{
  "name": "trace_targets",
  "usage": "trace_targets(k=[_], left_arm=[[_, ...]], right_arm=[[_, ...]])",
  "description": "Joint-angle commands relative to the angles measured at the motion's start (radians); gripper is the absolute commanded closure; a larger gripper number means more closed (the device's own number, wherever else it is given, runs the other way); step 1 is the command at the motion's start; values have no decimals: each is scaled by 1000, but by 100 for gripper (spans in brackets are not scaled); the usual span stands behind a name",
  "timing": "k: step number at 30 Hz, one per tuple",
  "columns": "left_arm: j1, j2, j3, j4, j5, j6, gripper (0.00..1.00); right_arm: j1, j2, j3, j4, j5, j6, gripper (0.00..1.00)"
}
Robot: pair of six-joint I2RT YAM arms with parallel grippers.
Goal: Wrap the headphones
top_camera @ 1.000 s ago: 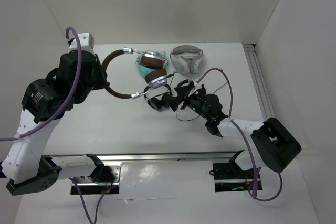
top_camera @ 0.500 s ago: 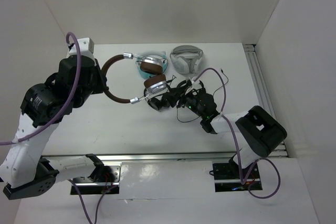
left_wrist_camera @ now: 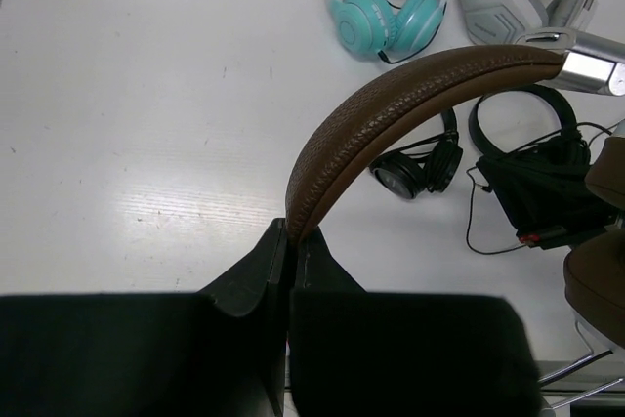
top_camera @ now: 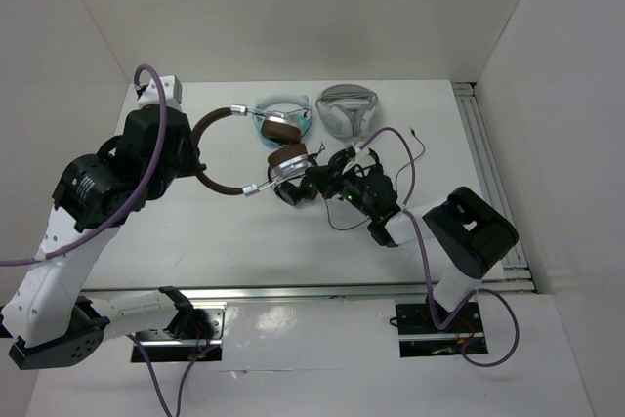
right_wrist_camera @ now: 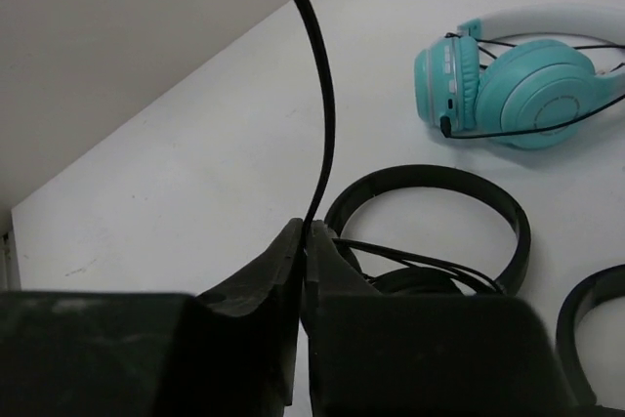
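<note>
Your right end effector [right_wrist_camera: 304, 233] just closed on the cable [right_wrist_camera: 328, 95] | left end effector [left_wrist_camera: 291, 239] grips headband [left_wrist_camera: 391, 109] | wrapping can likely begin.

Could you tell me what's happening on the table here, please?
Two robot arms are handling the brown-and-silver headphones. The left gripper is clamped on the leather headband, holding it up. The right gripper is pinched on a thin black cable, apparently theirs, beside the small black pairs. Nothing looks wound yet.
</note>
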Motion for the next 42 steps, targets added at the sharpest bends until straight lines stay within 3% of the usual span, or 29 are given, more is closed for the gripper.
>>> trace_targets(k=[1, 6, 12, 18, 22, 26, 29, 35, 42], left_arm=[[13, -23, 8, 97, -46, -22, 100], [50, -23, -42, 132, -90, -33, 100], [88, -23, -151, 224, -55, 10, 100], [98, 30, -230, 244, -86, 10, 100], [98, 50, -270, 258, -37, 53, 100], [98, 81, -280, 269, -27, 114, 100], [88, 92, -300, 269, -3, 162, 100], [69, 121, -372, 278, 123, 265, 100], [-31, 141, -412, 297, 66, 297, 100]], right_arm=[[7, -15, 29, 112, 40, 17, 99], [59, -151, -25, -71, 238, -56, 100], [173, -462, -54, -389, 590, -173, 100], [285, -728, -45, -605, 799, -271, 100], [343, -811, 0, -683, 826, -348, 100], [421, -825, 73, -797, 795, -453, 100], [476, -805, 147, -909, 855, -495, 100], [486, -793, 210, -1050, 857, -564, 100], [496, -800, 299, -1222, 751, -630, 100]])
